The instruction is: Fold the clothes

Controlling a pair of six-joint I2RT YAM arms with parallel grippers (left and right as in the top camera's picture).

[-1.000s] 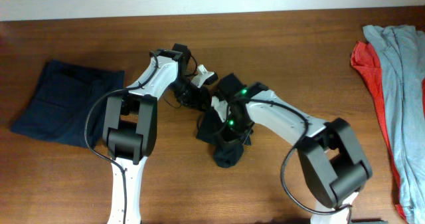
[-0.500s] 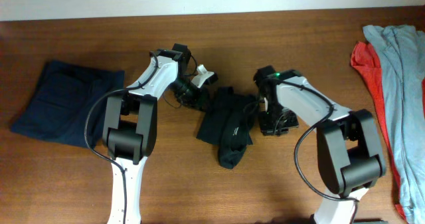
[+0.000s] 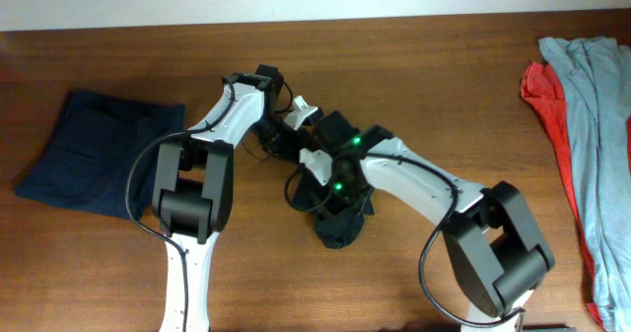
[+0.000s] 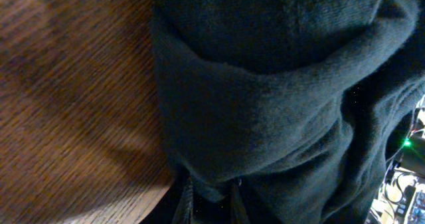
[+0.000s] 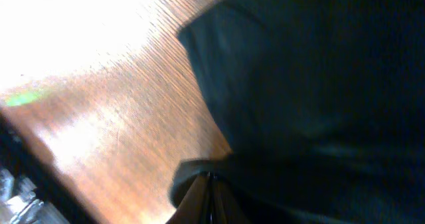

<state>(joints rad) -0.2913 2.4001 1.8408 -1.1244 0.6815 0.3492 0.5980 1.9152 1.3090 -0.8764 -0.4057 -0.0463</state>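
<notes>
The clothes (image 3: 335,224) are a black T-shirt lying bunched in a narrow heap mid-table; its logo and tag are hidden. My left gripper (image 3: 299,143) sits at the heap's far left end. In the left wrist view this gripper (image 4: 212,201) is part open around a fold of the black cloth (image 4: 265,84), which fills the gap between its fingers. My right gripper (image 3: 314,174) reaches across over the heap's left side. Its jaws (image 5: 210,181) are shut tight together, tips against the rolled edge of the cloth (image 5: 319,84), with nothing visibly between them.
A dark navy folded garment (image 3: 99,155) lies at the left of the wooden table (image 3: 444,76). A light grey garment (image 3: 592,105) over a red one (image 3: 540,86) lies along the right edge. Only the right arm reaches over the heap.
The right arm swung out to the right of the heap half a second ago and has come back over its left side. The left arm has stayed put.
</notes>
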